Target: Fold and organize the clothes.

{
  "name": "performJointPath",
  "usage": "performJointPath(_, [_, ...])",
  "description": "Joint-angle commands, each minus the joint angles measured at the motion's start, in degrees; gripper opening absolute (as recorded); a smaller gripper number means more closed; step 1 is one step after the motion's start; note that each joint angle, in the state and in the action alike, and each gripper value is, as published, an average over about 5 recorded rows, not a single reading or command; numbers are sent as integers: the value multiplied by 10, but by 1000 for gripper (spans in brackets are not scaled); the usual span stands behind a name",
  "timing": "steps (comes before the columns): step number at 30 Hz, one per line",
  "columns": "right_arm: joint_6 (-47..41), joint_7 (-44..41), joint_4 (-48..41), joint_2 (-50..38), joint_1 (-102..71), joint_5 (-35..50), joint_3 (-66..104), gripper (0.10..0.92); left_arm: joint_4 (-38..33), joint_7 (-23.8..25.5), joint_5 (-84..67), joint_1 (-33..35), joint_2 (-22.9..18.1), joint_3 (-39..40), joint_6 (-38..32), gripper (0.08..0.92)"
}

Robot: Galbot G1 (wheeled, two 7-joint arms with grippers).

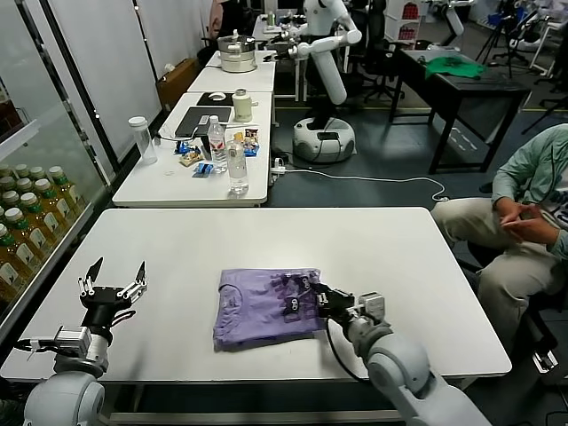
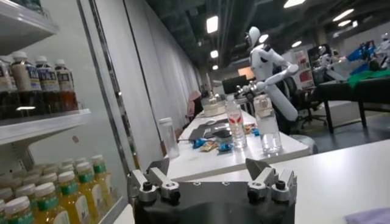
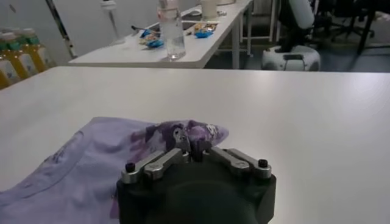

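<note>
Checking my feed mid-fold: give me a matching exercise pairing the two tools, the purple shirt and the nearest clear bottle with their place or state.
Things:
1. left tool
2. right tool
3. lavender soft-fabric T-shirt
4. clear plastic water bottle

States:
A. folded flat on the white work table
B. standing upright on the next table back
C. fingers spread open, raised over the table's left side, holding nothing
D. pinched on the shirt's printed edge

Pairs: 1-C, 2-D, 3-A, 4-B
</note>
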Motion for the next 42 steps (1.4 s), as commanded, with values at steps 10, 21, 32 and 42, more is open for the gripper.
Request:
performJointPath(10, [17,11,43,-18,-27,-93,110,558,25,14,18,-5,-4,8,-58,823])
performJointPath(21, [118,-18,-29,-15,-9,-221,115,814,56,57,5,-36,-5,25,-146,823])
performJointPath(32, [143,-36,-52,-11,-14,-233,127,823,101,113,-13,-71,3,41,-183,823])
performJointPath(42, [156,-64,-80,-1,20,-287,131,823,100,77,-8,-63,11,34,-173,823])
